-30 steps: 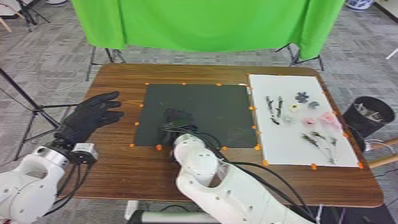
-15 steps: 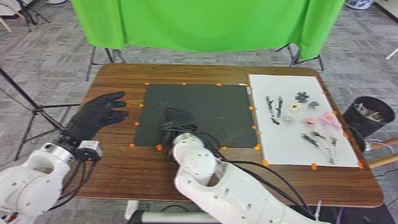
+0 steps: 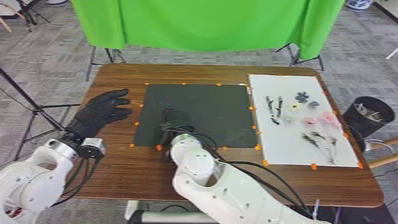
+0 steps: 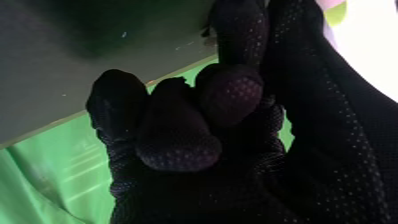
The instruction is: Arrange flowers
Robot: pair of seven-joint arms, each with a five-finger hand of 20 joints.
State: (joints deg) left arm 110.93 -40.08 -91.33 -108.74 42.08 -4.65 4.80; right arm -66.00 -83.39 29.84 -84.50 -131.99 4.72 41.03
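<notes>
In the head view my right hand is low over the left half of the black mat. Its fingers are curled in the right wrist view, where the hand has one finger and the thumb stretched up close together. A tiny dark bit sticks out beside them; I cannot tell what it is. My left hand stands open left of the mat. On the white board lie dark sprigs, a blue-grey flower, a yellow flower, pink flowers and green stems.
Orange markers line the mat and board edges on the brown table. A black bin stands beyond the table's right edge. Behind the far edge hangs a green cloth. Black cables run along my right arm.
My right hand and forearm have shifted slightly left over the mat. The left hand has moved a little to the right, its fingers still relaxed.
</notes>
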